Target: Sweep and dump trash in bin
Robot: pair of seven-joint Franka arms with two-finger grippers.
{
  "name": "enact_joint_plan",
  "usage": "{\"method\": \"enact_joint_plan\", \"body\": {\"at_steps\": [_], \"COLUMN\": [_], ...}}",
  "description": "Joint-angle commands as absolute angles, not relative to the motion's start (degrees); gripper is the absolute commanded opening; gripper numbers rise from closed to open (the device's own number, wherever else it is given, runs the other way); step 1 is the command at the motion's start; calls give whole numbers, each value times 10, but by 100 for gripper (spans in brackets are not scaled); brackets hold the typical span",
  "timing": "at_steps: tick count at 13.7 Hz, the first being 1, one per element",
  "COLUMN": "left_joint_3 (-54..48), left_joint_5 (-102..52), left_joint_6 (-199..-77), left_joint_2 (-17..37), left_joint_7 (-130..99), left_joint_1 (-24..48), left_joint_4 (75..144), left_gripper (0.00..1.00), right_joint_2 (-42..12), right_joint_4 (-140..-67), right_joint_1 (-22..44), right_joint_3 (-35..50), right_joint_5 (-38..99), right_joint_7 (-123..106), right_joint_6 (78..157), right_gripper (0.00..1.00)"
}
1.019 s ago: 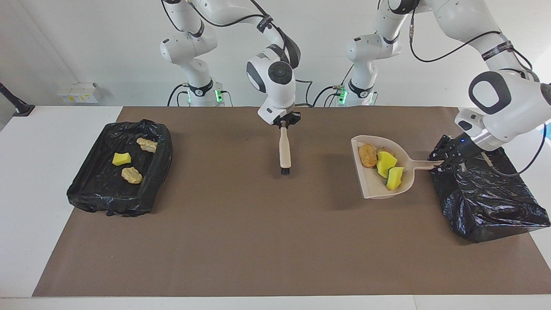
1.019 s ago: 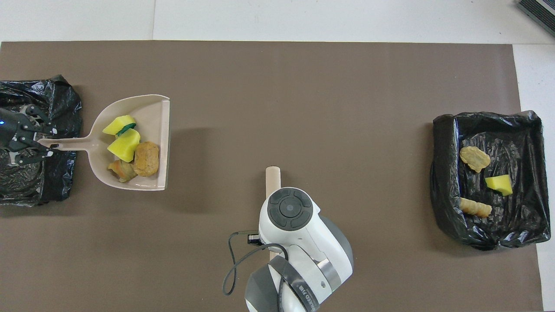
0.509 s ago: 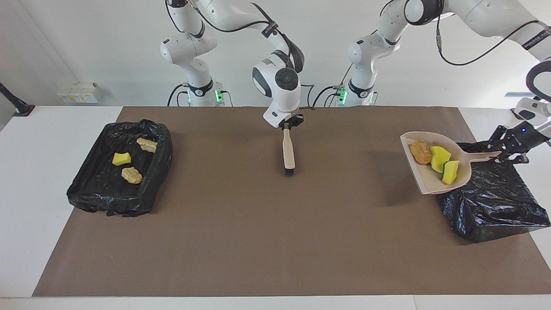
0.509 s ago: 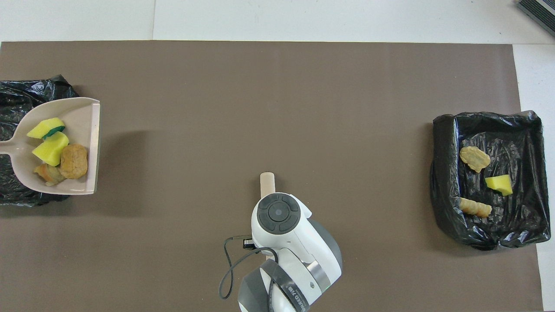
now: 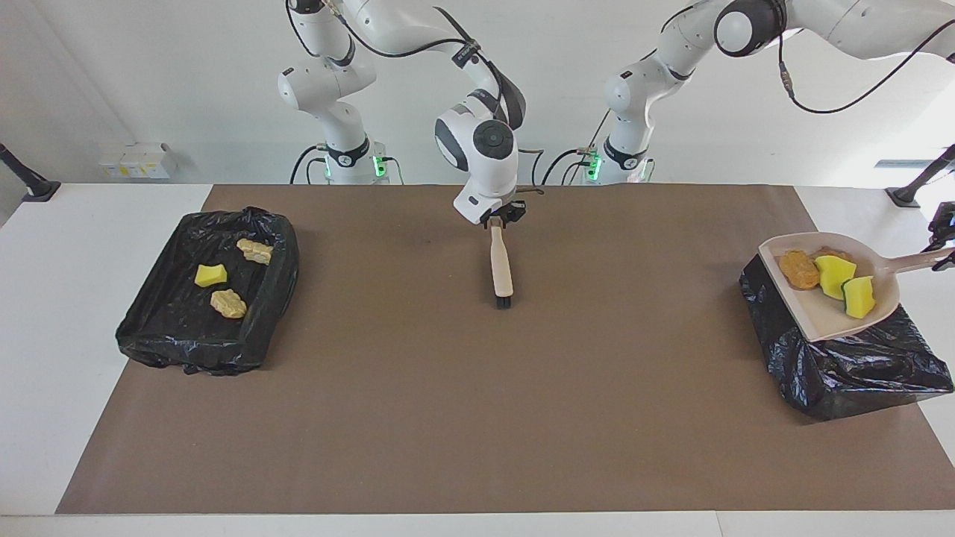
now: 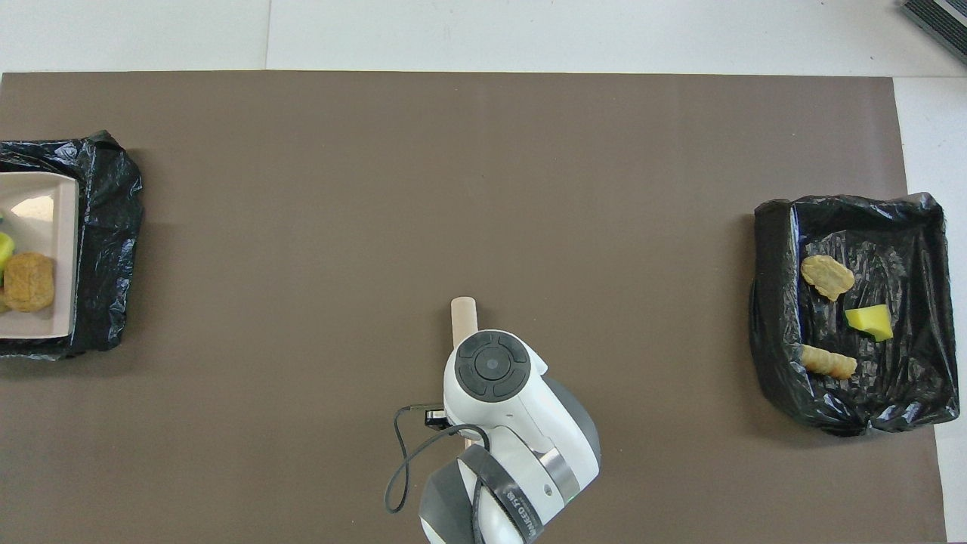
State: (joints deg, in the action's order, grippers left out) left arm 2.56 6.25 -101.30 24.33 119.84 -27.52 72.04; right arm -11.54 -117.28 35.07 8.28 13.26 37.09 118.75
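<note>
My left gripper (image 5: 943, 246) shows only at the view's edge, shut on the handle of the beige dustpan (image 5: 821, 317). The pan hangs over the black-bagged bin (image 5: 858, 365) at the left arm's end of the table. It carries trash: a brown lump (image 5: 798, 268) and two yellow sponge chunks (image 5: 834, 274). In the overhead view the dustpan (image 6: 41, 227) and the brown lump (image 6: 29, 281) lie over the bin (image 6: 106, 249). My right gripper (image 5: 501, 218) is at the handle end of the brush (image 5: 500, 265) over the table's middle, bristle end down near the mat.
A black-lined tray (image 5: 171, 328) at the right arm's end holds a yellow chunk (image 5: 210, 276) and two tan pieces (image 5: 255, 250). Overhead, the right arm's wrist covers most of the brush (image 6: 463, 317). A brown mat covers the table.
The left arm has carried the loaded dustpan up off the mat and over the bin. The right arm with the brush has barely shifted.
</note>
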Motion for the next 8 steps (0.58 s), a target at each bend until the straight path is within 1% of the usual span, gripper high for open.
{"method": "enact_joint_plan", "body": {"at_steps": [1, 3, 4, 6, 8], "left_joint_3": [25, 21, 21, 20, 20], "left_joint_5": [130, 201, 244, 321, 376], "left_joint_6": [-1059, -1111, -1127, -1136, -1146], "left_joint_2": [247, 238, 229, 208, 202], "left_joint_7": [1197, 1162, 1126, 1069, 1063], "left_joint_1": [-273, -265, -251, -237, -222], "left_joint_4": [700, 710, 732, 771, 782], "left_gripper": [0, 0, 0, 0, 0], "right_joint_2": [-127, -133, -132, -127, -121], "right_joint_4": [-1161, -1139, -1128, -1106, -1093], "right_joint_1": [333, 314, 301, 257, 216], "right_joint_3": [82, 81, 80, 79, 79], "right_joint_5": [133, 106, 92, 59, 8], "right_joint_7": [375, 378, 381, 380, 381], "right_joint_6": [1202, 1208, 1208, 1207, 1207], "right_gripper": [100, 100, 100, 100, 100]}}
